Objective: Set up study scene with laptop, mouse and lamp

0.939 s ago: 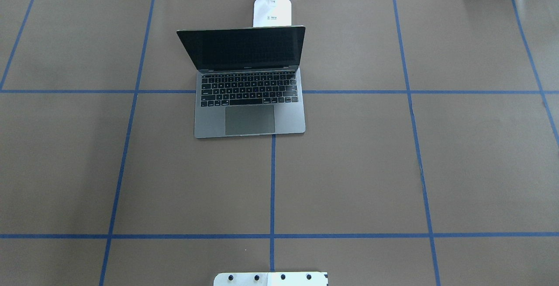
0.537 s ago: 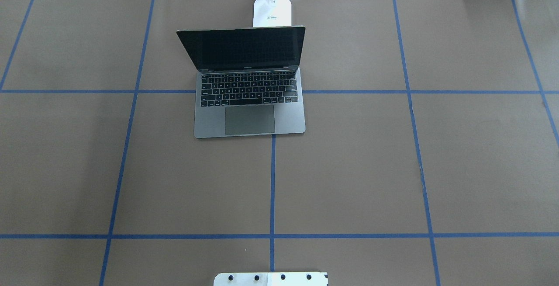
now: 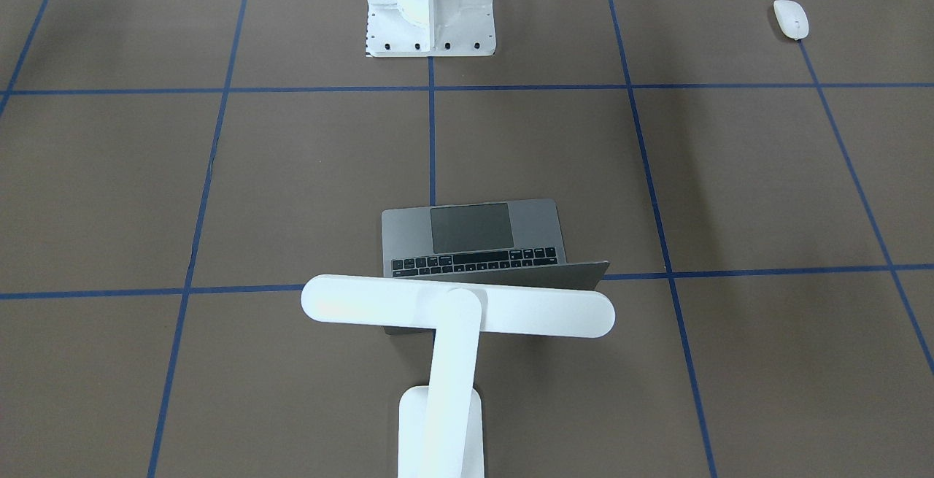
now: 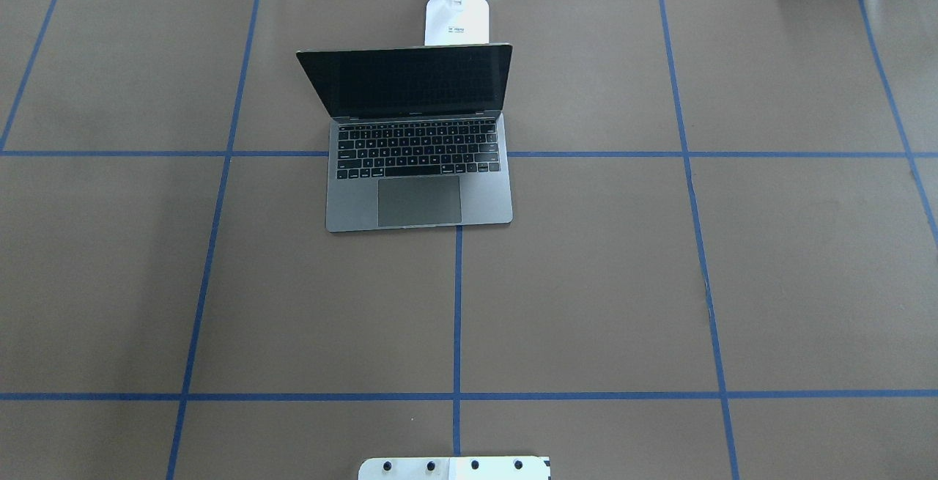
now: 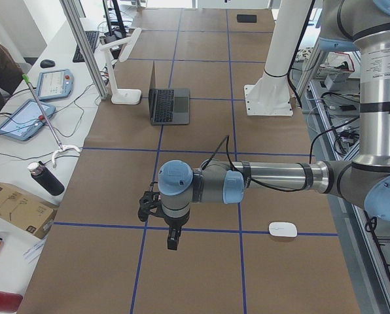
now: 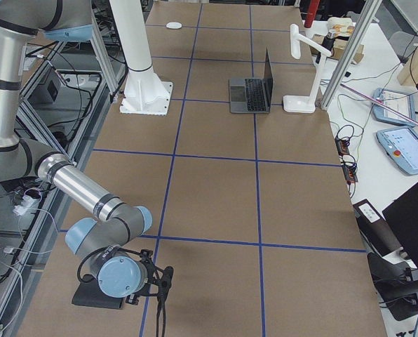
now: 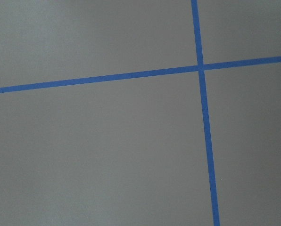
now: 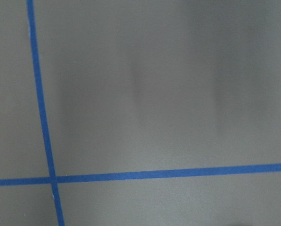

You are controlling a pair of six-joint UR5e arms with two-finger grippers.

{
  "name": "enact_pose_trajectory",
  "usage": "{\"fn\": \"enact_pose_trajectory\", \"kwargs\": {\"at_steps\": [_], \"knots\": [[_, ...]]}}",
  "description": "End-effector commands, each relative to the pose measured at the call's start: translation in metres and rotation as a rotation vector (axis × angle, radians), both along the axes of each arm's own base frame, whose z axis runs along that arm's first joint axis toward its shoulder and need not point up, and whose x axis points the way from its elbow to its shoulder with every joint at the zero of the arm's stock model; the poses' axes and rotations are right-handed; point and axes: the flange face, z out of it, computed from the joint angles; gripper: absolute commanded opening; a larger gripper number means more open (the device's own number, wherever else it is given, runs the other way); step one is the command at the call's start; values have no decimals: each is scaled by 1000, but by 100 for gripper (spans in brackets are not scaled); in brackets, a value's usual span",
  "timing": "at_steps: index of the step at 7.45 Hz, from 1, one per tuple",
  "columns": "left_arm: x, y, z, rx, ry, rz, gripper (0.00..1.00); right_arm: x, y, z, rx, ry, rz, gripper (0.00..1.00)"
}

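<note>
Brown surface (image 4: 586, 282) taped in blue squares; white bolted pedestal (image 3: 430, 4), top centre, front-facing view; dark bottle (image 5: 48, 180) and cardboard box (image 5: 15, 209), lower left, left view.

On my feeds the laptop (image 4: 421, 205) reads as matt grey metal, with dull black keys (image 4: 418, 152) and a glossy dark screen (image 4: 410, 80). The lamp (image 3: 458, 306) and the mouse (image 3: 791, 19) look like smooth white plastic with a soft sheen. The table cover (image 4: 586, 282) looks like matt brown paper, gridded with blue tape (image 4: 457, 304).
</note>
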Motion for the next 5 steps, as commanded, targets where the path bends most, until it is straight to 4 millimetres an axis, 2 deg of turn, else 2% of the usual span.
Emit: {"fn": "enact_pose_trajectory", "kwargs": {"at_steps": [1, 2, 3, 4, 5], "knots": [[0, -1, 0, -1, 0, -1, 100, 33, 39, 30, -115, -31, 249, 100], [0, 0, 1, -3, 0, -1, 100, 25, 52, 23, -113, -23, 252, 100], [0, 1, 1, -4, 0, -2, 100, 29, 50, 17, -135, 20, 238, 100], [0, 1, 2, -6, 0, -2, 100, 47, 30, 2, -214, 36, 324, 100], [0, 2, 5, -13, 1, -2, 100, 53, 22, -10, -266, 81, 341, 100]]}}
